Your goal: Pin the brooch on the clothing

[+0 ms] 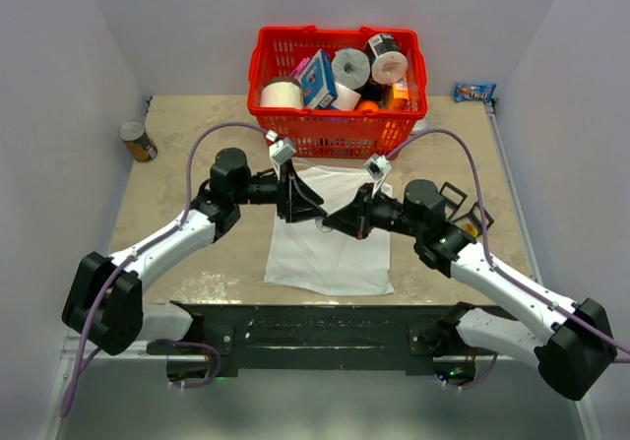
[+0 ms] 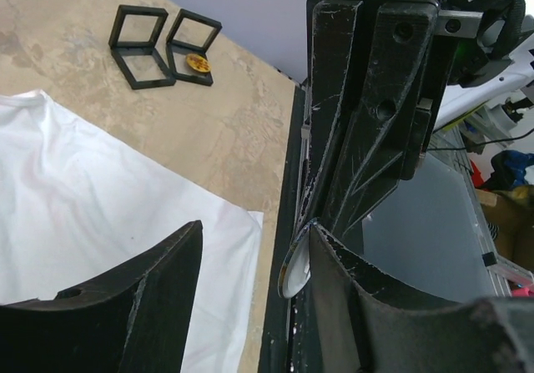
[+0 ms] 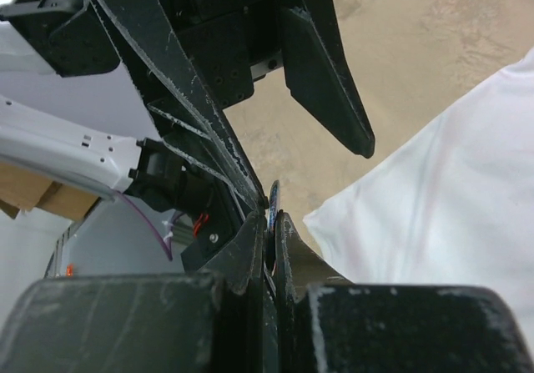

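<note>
While my right gripper, nearly closed, pinches the brooch edge-on above the white T-shirt, midway between the side edges of the bench, and my left gripper stands about half open, empty, one finger just beside it, a nudge there could lever it free.

A lab: white partition walls box the table.

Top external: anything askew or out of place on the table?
Only the T-shirt: it lies slightly rotated, its near edge slanting against the table's front edge. Nothing spilled or visibly damaged.
</note>
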